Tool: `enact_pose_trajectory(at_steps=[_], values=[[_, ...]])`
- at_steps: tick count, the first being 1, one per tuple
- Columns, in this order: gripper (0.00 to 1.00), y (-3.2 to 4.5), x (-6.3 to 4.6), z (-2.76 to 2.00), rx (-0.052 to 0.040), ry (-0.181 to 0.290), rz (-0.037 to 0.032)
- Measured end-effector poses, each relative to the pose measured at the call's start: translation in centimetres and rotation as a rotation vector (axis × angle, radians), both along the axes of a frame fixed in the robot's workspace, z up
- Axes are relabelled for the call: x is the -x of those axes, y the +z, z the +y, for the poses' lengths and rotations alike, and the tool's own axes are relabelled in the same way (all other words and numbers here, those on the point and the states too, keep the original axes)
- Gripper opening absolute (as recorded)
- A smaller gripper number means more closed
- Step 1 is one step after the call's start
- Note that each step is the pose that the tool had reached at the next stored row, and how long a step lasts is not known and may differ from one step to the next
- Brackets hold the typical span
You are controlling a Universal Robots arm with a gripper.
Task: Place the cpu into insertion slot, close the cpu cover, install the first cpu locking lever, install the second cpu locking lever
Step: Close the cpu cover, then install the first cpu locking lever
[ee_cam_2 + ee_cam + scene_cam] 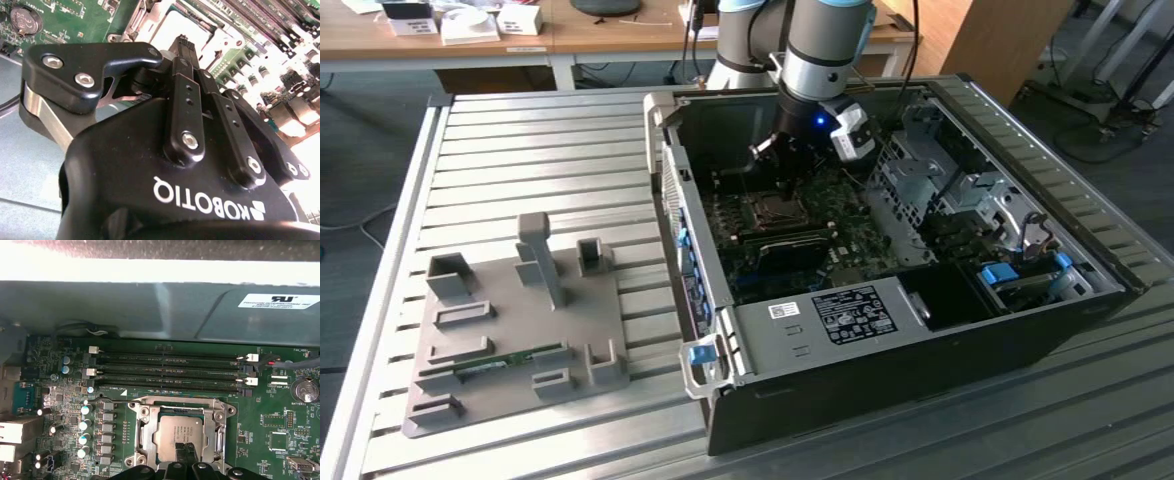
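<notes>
The cpu (175,432) is a greyish-gold square lying in the insertion slot (137,437) on the green motherboard. The silvery cpu cover (215,432) lies flat around it, and the chip shows through its window. My gripper (186,450) hangs right over the chip's near edge with its dark fingertips (190,454) pressed together and nothing between them. In the second wrist view the gripper (182,42) points down at the pale cpu (167,27). In the exterior view the gripper (781,180) stands inside the black computer case (881,390), just above the slot (774,208).
Long narrow memory slots (170,372) run beside the socket, next to the case wall (150,305). A coin battery (304,390) sits on the board. Outside the case, a grey fixture plate (507,330) holds a green memory stick (494,362). Drive cages (947,180) crowd the case's other side.
</notes>
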State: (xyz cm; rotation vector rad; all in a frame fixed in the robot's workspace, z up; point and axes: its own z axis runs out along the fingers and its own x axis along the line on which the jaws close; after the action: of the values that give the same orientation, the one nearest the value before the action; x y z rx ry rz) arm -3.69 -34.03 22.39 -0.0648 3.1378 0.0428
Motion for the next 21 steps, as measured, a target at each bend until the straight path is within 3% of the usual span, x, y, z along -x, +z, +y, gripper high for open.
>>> enact_pose_trajectory(at_steps=[21], values=[[0.11, 0.18, 0.0, -0.01, 0.0, 0.0, 0.0]])
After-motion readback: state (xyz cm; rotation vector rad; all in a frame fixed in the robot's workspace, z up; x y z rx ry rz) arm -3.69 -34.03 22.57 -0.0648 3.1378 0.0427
